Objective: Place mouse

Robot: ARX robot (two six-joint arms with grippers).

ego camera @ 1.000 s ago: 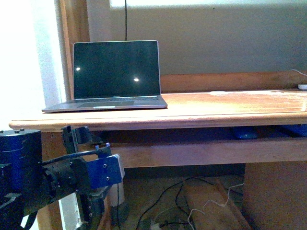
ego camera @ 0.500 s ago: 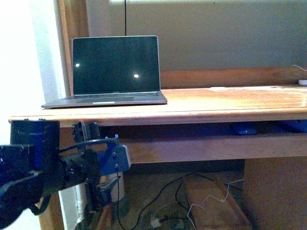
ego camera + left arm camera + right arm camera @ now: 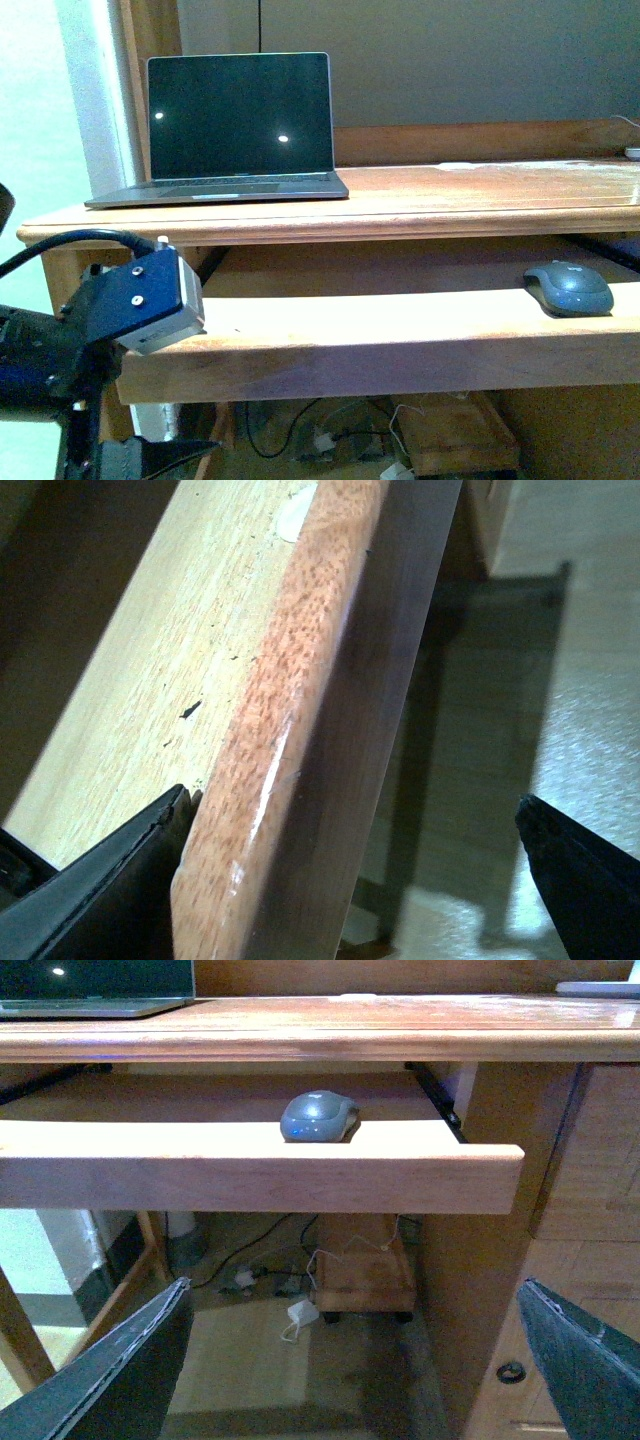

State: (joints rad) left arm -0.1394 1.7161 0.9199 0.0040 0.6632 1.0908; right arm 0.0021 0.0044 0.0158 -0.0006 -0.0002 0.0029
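Note:
The mouse, a small dark grey-blue dome, lies on the right part of the pulled-out wooden tray under the desk top. It rests just behind the tray's front lip and is also seen as the mouse in the right wrist view. My left gripper is open, with the tray's front edge between its fingers near the tray's left end. My left arm shows low on the left. My right gripper is open and holds nothing. It hangs back from the desk, above the tray's level.
An open laptop with a dark screen stands on the desk top at the left. A small white item lies at the desk's far right. Cables and a low wooden box sit on the floor underneath. The desk's side panel stands right of the tray.
The tray has slid out from under the desk toward me, and the mouse on it now lies in the open. My left arm has drawn back with the tray's front edge.

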